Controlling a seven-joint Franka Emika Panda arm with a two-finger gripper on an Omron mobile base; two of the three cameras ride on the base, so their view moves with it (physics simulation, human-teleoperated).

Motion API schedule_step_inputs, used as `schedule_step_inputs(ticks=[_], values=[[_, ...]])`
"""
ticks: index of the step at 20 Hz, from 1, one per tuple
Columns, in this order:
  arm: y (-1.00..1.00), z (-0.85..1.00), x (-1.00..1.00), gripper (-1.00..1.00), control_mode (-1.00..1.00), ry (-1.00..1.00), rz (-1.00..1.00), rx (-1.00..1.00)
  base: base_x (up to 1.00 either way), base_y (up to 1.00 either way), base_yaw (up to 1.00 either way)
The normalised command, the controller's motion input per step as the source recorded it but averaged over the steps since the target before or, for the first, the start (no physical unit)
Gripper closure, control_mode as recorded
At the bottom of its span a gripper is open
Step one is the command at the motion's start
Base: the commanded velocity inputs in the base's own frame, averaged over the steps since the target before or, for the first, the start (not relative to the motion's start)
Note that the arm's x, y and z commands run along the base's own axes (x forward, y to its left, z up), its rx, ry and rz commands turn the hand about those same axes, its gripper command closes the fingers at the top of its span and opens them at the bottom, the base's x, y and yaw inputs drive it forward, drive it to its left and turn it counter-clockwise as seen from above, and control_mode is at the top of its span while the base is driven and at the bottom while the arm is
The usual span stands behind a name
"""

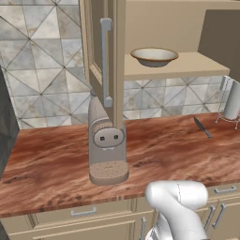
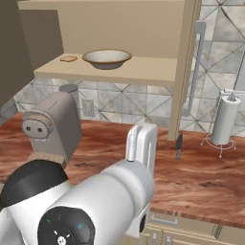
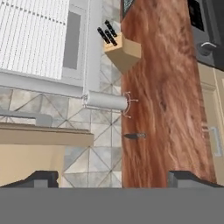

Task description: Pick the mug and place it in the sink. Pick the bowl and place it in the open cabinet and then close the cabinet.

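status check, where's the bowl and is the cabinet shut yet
Tool open, empty. Bowl on cabinet shelf. Cabinet door open. Coffee machine below the door.

Bowl sits on inner shelf of cabinet, upper centre of left base frame; cabinet door hangs open at bowl's left. Coffee machine on counter below door, centre frame. Knife lies on counter right of centre. Paper towel holder at right edge. In hand frame, knife block at upper centre, on counter beyond paper towel holder.
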Motion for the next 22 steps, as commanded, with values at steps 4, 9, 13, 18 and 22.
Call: schedule_step_inputs(ticks=[4, 9, 13, 18, 22], values=[[-0.06, 0.0, 0.48, -1.0, -1.0, 0.0, 0.0, 0.14, 0.0, 0.0, 0.0], [-0.13, 0.0, 0.42, -1.0, -1.0, -0.04, 0.0, 0.13, 0.0, 0.0, 0.0], [-0.33, 0.0, 0.42, -1.0, -1.0, -0.07, 0.0, 0.14, 0.0, 0.0, 0.0], [-0.28, 0.0, 0.51, -1.0, -1.0, -0.11, 0.0, 0.12, 0.0, 0.0, 0.0], [-0.28, -0.04, 0.49, -1.0, -1.0, -0.16, 0.01, 0.08, 0.0, 0.0, 0.0]])
